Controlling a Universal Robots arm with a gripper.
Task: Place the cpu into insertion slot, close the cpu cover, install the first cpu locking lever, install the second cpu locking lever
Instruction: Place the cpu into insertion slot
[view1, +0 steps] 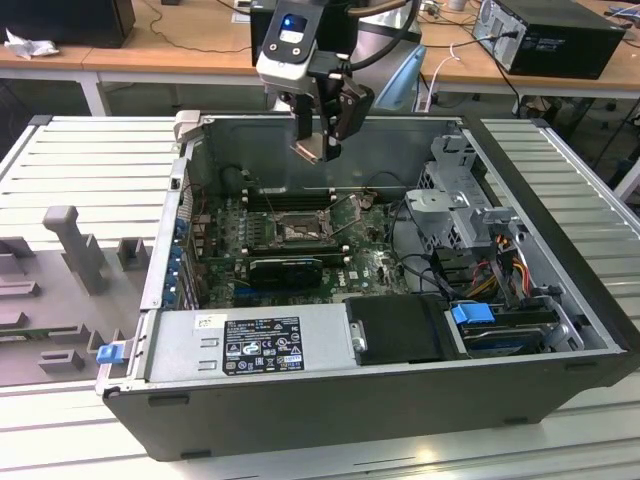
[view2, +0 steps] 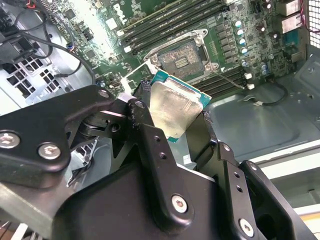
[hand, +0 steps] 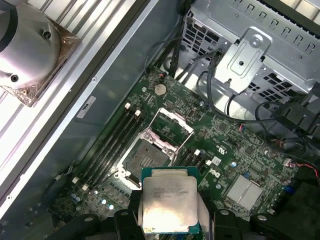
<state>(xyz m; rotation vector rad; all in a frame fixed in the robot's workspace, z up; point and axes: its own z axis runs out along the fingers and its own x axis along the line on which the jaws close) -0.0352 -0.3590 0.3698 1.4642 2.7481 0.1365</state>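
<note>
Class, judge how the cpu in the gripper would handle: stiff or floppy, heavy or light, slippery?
Probably stiff: the cpu is a flat, metal-faced square, unbent where the gripper pinches its edges. Likely light: that pinch alone holds it up, apart from the insertion slot. Perhaps slippery: its smooth face shines.
</note>
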